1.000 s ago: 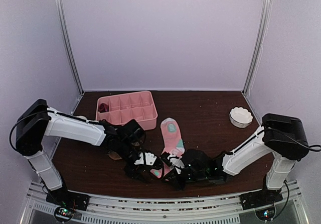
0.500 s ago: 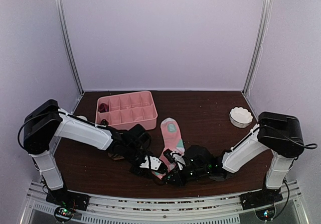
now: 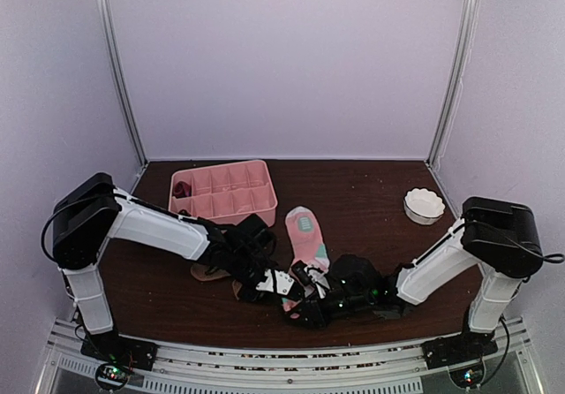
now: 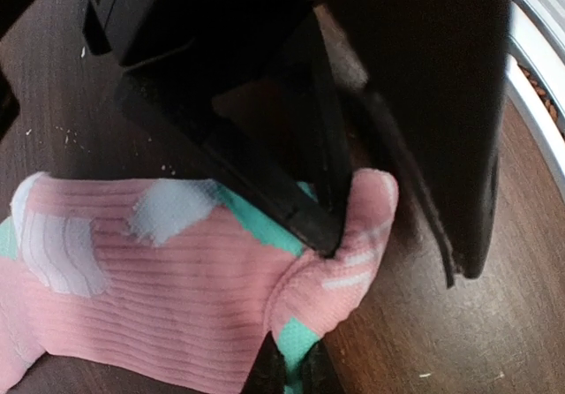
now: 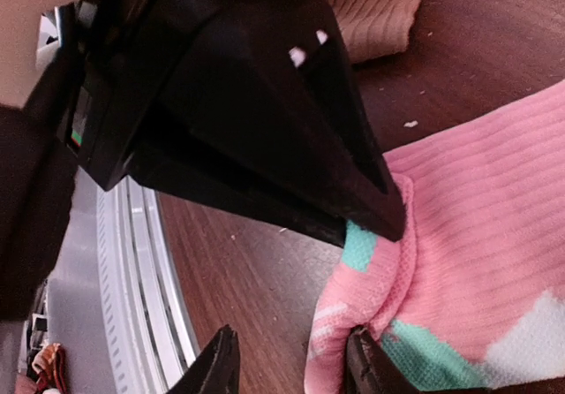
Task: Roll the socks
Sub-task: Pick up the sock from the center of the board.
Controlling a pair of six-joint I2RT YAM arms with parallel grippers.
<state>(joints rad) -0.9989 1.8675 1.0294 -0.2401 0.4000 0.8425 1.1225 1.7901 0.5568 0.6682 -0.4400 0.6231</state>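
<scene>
**Pink sock pinched near the front edge**

From above, the pink sock [image 3: 305, 235] lies stretched from the middle of the table [image 3: 371, 191] towards the near edge. Its near end is hidden under my two grippers. My left gripper [image 3: 284, 281] reaches in from the left and my right gripper [image 3: 305, 299] from the right. They meet almost tip to tip over that near end. A bit of the tan sock [image 3: 205, 273] shows under my left arm, just left of the pink one. The pink tray [image 3: 231, 201] sits at the far left and a white bowl [image 3: 424, 206] well off to the far right.

In my left wrist view, my own fingertips sit pressed together at the bottom edge. A fold of the pink sock with its mint patch is pinched between them. My right gripper fills the top of this view, its fingers spread either side of the sock's rounded end.

In my right wrist view, my two fingers [image 5: 222, 363] stand apart at the bottom. The right-hand one touches the sock's edge. My left gripper comes to a closed point on the pink fabric. The tan sock's ribbed end lies at the top, apart from the pink one.
</scene>
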